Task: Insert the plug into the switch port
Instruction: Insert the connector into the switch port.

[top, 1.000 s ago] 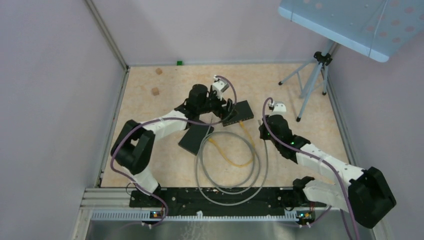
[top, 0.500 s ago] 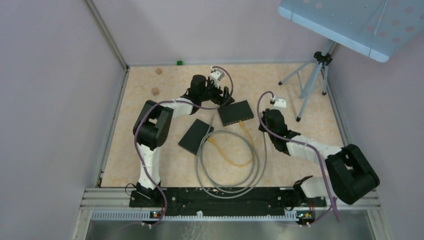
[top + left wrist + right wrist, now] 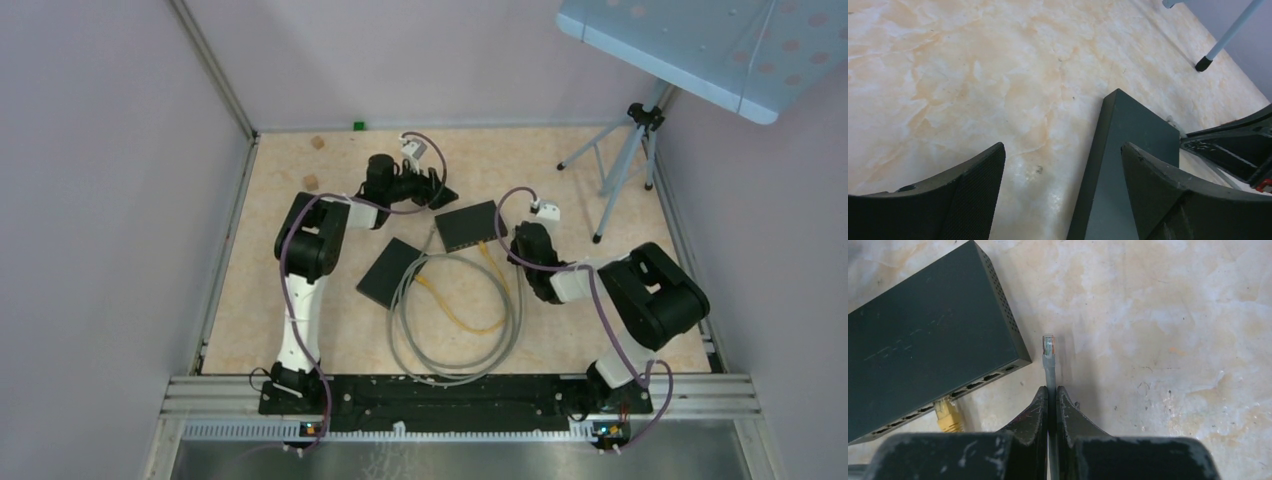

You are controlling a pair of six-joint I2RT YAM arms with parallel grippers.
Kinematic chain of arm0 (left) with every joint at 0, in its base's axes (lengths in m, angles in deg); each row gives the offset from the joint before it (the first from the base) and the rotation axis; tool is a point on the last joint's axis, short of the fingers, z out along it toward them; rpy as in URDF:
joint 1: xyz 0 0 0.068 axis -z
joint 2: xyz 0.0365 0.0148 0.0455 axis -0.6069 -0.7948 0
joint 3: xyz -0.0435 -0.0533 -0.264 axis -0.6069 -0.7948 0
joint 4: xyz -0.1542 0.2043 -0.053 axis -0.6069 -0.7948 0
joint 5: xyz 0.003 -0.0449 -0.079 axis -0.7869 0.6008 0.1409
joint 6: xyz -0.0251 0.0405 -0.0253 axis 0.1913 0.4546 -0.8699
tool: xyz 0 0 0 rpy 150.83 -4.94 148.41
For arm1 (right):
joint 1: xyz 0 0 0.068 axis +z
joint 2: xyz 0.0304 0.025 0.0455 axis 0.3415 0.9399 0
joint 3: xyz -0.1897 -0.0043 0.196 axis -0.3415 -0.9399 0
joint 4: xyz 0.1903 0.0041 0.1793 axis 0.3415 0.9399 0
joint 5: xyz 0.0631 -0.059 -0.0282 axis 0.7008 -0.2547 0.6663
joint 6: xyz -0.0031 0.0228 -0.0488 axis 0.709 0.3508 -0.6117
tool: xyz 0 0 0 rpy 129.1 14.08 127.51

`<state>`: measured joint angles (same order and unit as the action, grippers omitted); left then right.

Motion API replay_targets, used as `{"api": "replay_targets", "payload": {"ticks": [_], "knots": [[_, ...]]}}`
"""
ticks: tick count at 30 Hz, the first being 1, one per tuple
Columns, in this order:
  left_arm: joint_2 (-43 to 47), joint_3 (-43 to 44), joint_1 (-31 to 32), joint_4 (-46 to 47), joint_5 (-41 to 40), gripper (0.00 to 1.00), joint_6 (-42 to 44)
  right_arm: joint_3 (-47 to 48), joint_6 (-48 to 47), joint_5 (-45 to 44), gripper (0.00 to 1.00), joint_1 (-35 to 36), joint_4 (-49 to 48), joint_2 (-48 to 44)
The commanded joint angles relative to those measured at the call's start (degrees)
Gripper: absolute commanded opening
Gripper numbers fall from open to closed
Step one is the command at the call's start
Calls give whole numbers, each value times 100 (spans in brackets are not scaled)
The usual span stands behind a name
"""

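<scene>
The right hand (image 3: 1052, 396) is pinching the grey cable (image 3: 1050, 371) just behind its clear plug (image 3: 1048, 346), fingers pressed together on it. The plug is lying near the middle of the bench (image 3: 1173, 340), just beside the network switch's (image 3: 923, 340) right front corner and outside the ports. A yellow plug (image 3: 948, 416) is sitting in one front port, and its yellow cable (image 3: 455, 310) is curling inside the grey cable's big loop toward the near edge. A second dark box (image 3: 391, 273) is lying left of the loop.

The left hand (image 3: 1062, 150) is hanging spread wide by the switch's far left corner, gripping nothing. A second ago it was standing over the switch. It has since pulled back toward the far left corner, the switch has stayed in place, and the right elbow has folded up.

The bench is showing beige marbling. Wooden cubes (image 3: 311, 182) are sitting near the far left corner, a green block (image 3: 358, 125) at the far edge and a tripod (image 3: 622, 170) at the far right, with lilac walls (image 3: 120, 200) closing round.
</scene>
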<state>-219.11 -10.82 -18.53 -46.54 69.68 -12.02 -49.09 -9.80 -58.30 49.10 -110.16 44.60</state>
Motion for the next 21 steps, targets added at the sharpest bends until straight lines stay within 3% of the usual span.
{"api": "replay_targets", "payload": {"ticks": [1,7,12,17,21], "knots": [[-4,-69,258,244,-32,89,-39,126,138,-297,0,-47,-891,346],[-185,157,374,-257,-15,88,204,494,-21,-291,0,-52,-1375,1002],[-357,593,437,-1416,-61,77,619,727,-117,97,0,-78,-1234,1131],[-176,87,455,-1297,548,69,531,1080,-136,665,0,-82,-870,1163],[-33,-188,455,-1273,437,70,631,983,-344,526,0,-82,-545,861]]}}
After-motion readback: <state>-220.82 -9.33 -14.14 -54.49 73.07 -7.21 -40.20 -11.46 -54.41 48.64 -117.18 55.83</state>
